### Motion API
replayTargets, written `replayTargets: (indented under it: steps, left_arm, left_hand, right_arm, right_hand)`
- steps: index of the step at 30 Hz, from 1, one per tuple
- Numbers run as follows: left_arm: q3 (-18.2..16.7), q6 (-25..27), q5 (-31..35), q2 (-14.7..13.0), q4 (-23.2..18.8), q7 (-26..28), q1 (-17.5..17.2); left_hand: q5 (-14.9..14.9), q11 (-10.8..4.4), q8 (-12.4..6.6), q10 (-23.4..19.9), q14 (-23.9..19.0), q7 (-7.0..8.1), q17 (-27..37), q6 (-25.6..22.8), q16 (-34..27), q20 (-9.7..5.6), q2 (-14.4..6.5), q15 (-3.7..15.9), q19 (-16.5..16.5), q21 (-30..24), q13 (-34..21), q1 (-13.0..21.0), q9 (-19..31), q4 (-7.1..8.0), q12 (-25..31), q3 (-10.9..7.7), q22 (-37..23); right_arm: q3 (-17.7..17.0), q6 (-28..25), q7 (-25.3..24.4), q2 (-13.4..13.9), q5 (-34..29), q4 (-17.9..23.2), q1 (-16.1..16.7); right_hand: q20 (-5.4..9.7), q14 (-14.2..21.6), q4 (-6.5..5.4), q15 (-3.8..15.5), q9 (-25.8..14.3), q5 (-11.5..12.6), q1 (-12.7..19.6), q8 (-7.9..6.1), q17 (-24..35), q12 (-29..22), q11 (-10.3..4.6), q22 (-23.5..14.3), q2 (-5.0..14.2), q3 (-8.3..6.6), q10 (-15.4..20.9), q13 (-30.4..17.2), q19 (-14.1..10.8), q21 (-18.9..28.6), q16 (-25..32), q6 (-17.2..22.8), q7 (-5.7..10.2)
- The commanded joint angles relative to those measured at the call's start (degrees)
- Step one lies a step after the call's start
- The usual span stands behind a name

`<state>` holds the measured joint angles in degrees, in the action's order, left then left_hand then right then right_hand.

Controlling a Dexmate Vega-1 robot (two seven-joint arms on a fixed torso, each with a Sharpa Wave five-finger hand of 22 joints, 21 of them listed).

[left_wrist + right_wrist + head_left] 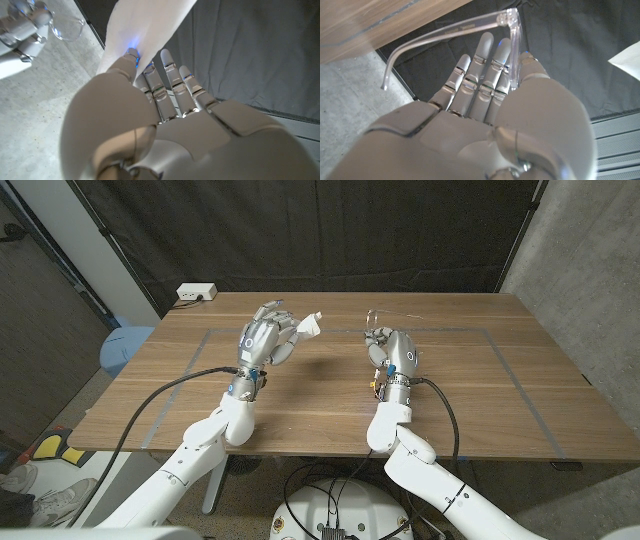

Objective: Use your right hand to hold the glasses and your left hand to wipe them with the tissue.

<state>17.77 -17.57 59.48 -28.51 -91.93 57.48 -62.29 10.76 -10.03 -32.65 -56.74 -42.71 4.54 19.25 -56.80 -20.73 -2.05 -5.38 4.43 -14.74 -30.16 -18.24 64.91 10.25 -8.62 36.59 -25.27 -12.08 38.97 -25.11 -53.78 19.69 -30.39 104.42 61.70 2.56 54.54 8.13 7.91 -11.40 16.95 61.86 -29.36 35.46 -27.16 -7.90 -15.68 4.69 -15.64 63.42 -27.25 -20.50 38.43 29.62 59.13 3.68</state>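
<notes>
Both task things are already off the tabletop (330, 395) and in hand. The glasses (470, 30) are clear plastic, light and rigid but easy to bend at the hinge, with slick lenses that smear and scratch, so I judge the frame or temple the place to hold them, never the lens face. The right hand (398, 356) has them that way: in the right wrist view the front frame, seen edge-on, runs down between the thumb and fingertips, while the other fingers (480, 75) lie nearly straight and close together, and one temple sticks out free. The tissue (145, 30) is soft, limp and nearly weightless, so it will fold wherever it is pressed and needs backing from a fingertip to wipe. The left hand (262, 340) pinches it by the thumb side, with its other fingers (172, 75) loosely extended. It stands well left of the glasses, the tissue's free corner pointing toward them.
</notes>
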Motion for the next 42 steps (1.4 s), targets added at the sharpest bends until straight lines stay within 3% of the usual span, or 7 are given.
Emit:
replayTargets:
  steps: [1,10,18,24,28,33,42]
  left_arm:
    - [1.66,-6.25,-4.78,5.09,6.14,3.56,4.81]
    - [1.39,-11.52,-8.86,7.18,10.36,2.91,7.23]
    - [0.3,-15.85,-16.48,10.08,13.12,-2.77,8.25]
    - [-0.89,-18.06,-25.28,11.76,12.72,-12.67,7.96]
    - [-1.75,-18.09,-32.8,12.51,11.36,-21.71,7.49]
    - [-2.72,-16.25,-41.53,12.98,8.91,-33.07,6.73]
    - [-4.27,-11.72,-51.17,13.24,5.75,-47.78,6.25]
  left_hand:
    - [-0.05,-1.23,0.33,-1.0,-0.57,-0.55,0.27,-1.44,0.03,0.1,-0.17,9.13,-0.32,-0.57,-0.35,0.61,0.32,0.06,0.53,0.13,-0.13]
    - [0.03,-1.27,0.71,-0.9,-0.71,-0.38,0.59,-1.59,0.43,0.56,-0.16,9.14,-0.4,-0.93,-0.79,0.86,0.34,0.22,0.74,0.26,-0.16]
    - [0.11,-1.34,1.16,-1.03,-0.97,-0.57,0.92,-1.28,0.6,1.07,-0.19,9.09,-0.61,-1.28,-1.09,0.79,0.36,0.49,0.88,0.48,-0.19]
    - [0.24,-1.44,1.3,-1.15,-1.05,-0.67,1.31,-1.8,0.68,1.41,0.33,9.11,-0.57,-1.5,-1.28,1.01,0.32,0.32,0.87,0.85,-0.22]
    - [0.44,-1.42,1.8,-1.14,-0.9,0.42,1.49,-1.23,0.91,1.78,0.43,9.09,-0.35,-1.58,-1.37,1.13,0.3,0.36,0.74,0.96,-0.24]
    - [0.6,-1.39,1.93,-1.09,-0.74,0.48,1.63,-1.42,1.07,2.11,0.57,9.05,-0.2,-1.65,-1.43,1.22,0.29,0.37,0.6,1.08,-0.25]
    - [0.86,-1.38,2.27,-0.97,-0.54,0.57,1.9,-1.5,1.31,2.54,0.67,8.93,0.03,-1.77,-1.51,1.24,0.26,0.54,0.33,1.27,-0.28]
  right_arm:
    - [-0.5,11.03,3.52,1.59,6.19,1.25,1.19]
    - [0.37,15.92,5.56,4.6,5.9,3.26,1.64]
    - [1.05,16.78,7.08,5.68,5.19,4.69,1.79]
    - [2.14,14.47,6.91,4.59,3.2,4.58,1.3]
    - [2.75,10.69,6.43,2.96,1.55,4.5,1.08]
    - [3.17,6.12,6.15,0.67,0.49,4.07,0.57]
    - [4.19,-0.53,5.27,-2.66,-1.49,3.18,-0.34]
  right_hand:
    - [1.58,0.44,0.1,5.32,-0.54,-0.13,1.62,-0.36,0.24,0.27,0.06,-0.18,0.84,-0.36,0.37,-0.22,0.24,0.3,0.06,2.68,2.17]
    - [1.62,0.36,0.11,5.31,-0.66,-0.2,1.7,-0.39,0.53,0.49,0.12,-0.12,0.87,-0.38,0.29,-0.32,0.26,0.73,0.08,2.68,2.13]
    - [1.61,0.29,0.11,5.33,-0.62,-0.26,1.74,-0.32,0.74,0.59,0.35,-0.06,0.86,-0.41,0.23,-0.56,0.37,1.06,0.03,2.65,2.13]
    - [1.65,0.22,0.08,5.31,-0.64,-0.3,1.72,-0.3,0.88,0.63,0.22,-0.01,0.87,-0.41,0.28,-0.69,0.49,1.26,-0.01,2.65,2.11]
    - [1.63,0.19,0.08,5.31,-0.63,-0.34,1.73,-0.26,0.99,0.73,0.24,0.03,0.86,-0.42,0.45,-0.61,0.6,1.43,-0.04,2.62,2.03]
    - [1.46,0.33,0.08,5.28,-0.74,-0.42,1.74,-0.28,1.21,0.82,0.31,0.07,0.83,-0.4,0.59,-0.63,0.77,1.66,0.07,2.57,1.9]
    - [1.18,0.56,0.07,5.16,-0.96,-0.56,1.69,-0.3,1.6,0.87,0.79,0.1,0.73,-0.28,0.7,-0.82,0.99,2.02,0.36,2.46,1.47]
